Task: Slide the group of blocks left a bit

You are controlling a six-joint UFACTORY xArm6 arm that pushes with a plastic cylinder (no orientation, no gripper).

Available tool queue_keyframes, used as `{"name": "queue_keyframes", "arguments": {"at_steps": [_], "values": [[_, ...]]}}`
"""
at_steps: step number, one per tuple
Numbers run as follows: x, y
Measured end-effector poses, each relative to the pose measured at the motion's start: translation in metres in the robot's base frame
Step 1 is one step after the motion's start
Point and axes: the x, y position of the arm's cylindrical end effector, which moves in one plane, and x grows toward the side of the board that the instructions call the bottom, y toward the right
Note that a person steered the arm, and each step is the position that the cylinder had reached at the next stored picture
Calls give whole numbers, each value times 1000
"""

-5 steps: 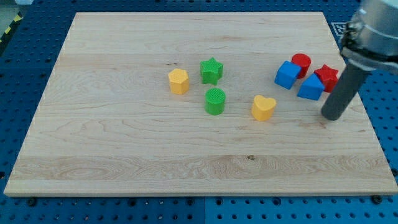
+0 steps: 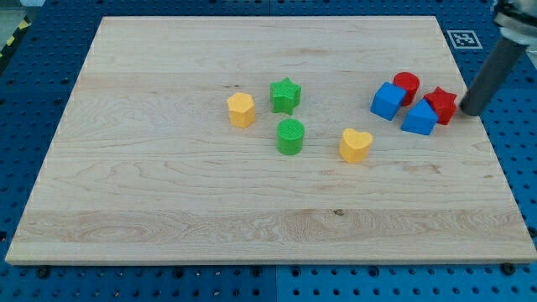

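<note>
A tight group of blocks sits at the board's right side: a blue cube (image 2: 388, 101), a red cylinder (image 2: 407, 85), a red star (image 2: 440, 104) and a second blue block (image 2: 419, 118). My tip (image 2: 469, 111) is just to the right of the red star, a small gap from it. Nearer the middle lie a yellow hexagon (image 2: 241, 110), a green star (image 2: 285, 96), a green cylinder (image 2: 291, 136) and a yellow heart (image 2: 355, 144).
The wooden board (image 2: 168, 201) lies on a blue perforated table. A black-and-white marker tag (image 2: 461, 39) sits off the board's top right corner. The board's right edge is close behind my tip.
My tip moved up and to the right, from below the blue block to beside the red star. The blocks have not moved.
</note>
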Motion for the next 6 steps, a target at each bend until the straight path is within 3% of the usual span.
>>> {"name": "queue_keyframes", "arguments": {"at_steps": [6], "values": [[-21, -48]]}}
